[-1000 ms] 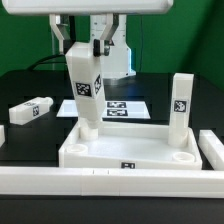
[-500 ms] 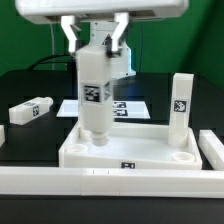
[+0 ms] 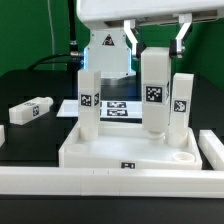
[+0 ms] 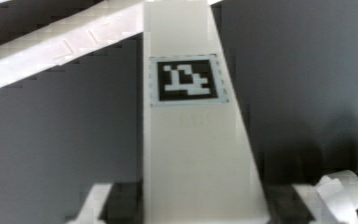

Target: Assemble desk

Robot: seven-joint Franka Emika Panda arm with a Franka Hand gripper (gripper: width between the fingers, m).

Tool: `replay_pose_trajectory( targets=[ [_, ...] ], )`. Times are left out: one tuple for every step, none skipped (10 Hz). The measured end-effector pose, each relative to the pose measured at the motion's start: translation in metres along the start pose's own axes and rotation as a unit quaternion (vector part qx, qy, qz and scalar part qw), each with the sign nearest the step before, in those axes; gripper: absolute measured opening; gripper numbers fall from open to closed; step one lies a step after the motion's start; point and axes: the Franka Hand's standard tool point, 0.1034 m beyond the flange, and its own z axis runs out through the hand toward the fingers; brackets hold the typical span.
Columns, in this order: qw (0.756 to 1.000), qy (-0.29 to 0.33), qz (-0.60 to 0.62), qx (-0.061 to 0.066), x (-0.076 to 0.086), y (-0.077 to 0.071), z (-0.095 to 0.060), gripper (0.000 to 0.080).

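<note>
**Leg in grip above front of slab, not yet seated**

Gripper (image 3: 157, 42): partly closed on the top of one upright leg (image 3: 153, 90). In the wrist view both fingers (image 4: 345, 200) flank the leg's sides, and its tag faces that camera. I judge it a firm hold, with the leg vertical.

The held leg hangs over the front part of the desk slab (image 3: 120, 150), toward the exterior view's right. In that view it is just beside a second upright leg (image 3: 181, 102) at the slab's rear corner on that side. I cannot tell whether its foot touches the slab floor.

Step in hand (judgement): moving a leg to its socket. Leg fitting looks about half done.

Slab as tray, rim up:
- Rear corner on the exterior view's left: one leg (image 3: 89, 102) stands upright inside the rim.
- Rear corner on the exterior view's right: the second upright leg. I cannot tell whether it is seated or only standing at the rim.
- Front sockets (image 3: 76, 152) and (image 3: 183, 157): round recesses, both empty.

A fourth leg (image 3: 30, 110) lies on its side on the black table (image 3: 30, 138), well apart from the slab. The border rail (image 3: 100, 182) runs along the slab's front. The marker board (image 3: 125, 106) lies behind the slab.

Next move calls for: centre the foot over an empty socket, keep the leg plumb, lower until it bottoms, then turn it home. Risk: clipping the neighbouring upright leg when moving away.
</note>
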Motion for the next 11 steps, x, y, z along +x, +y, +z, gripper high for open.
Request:
replay_pose_trajectory(
  targets=[
    [1.000,0.000,0.000,0.000,0.000,0.000,0.000,0.0292],
    [1.000,0.002,-0.001,0.001,-0.002,-0.001,-0.001,0.0292],
    [1.000,0.007,-0.003,0.005,-0.010,-0.004,-0.003,0.0292],
    [1.000,0.003,-0.003,0.010,-0.026,-0.012,-0.005,0.0292],
    [1.000,0.002,-0.014,0.012,-0.033,-0.018,-0.006,0.0292],
    [1.000,0.011,-0.023,0.012,-0.034,-0.014,-0.005,0.0292],
    [1.000,0.014,-0.024,0.012,-0.035,-0.014,-0.003,0.0292],
    [1.000,0.014,-0.024,0.012,-0.035,-0.015,-0.003,0.0292],
    [0.999,0.032,-0.026,0.015,-0.033,-0.017,-0.003,0.0292],
    [0.998,0.046,-0.037,0.017,-0.037,-0.021,0.000,0.0292],
    [0.998,0.039,-0.054,0.018,-0.045,-0.029,0.002,0.0292]
  ],
)
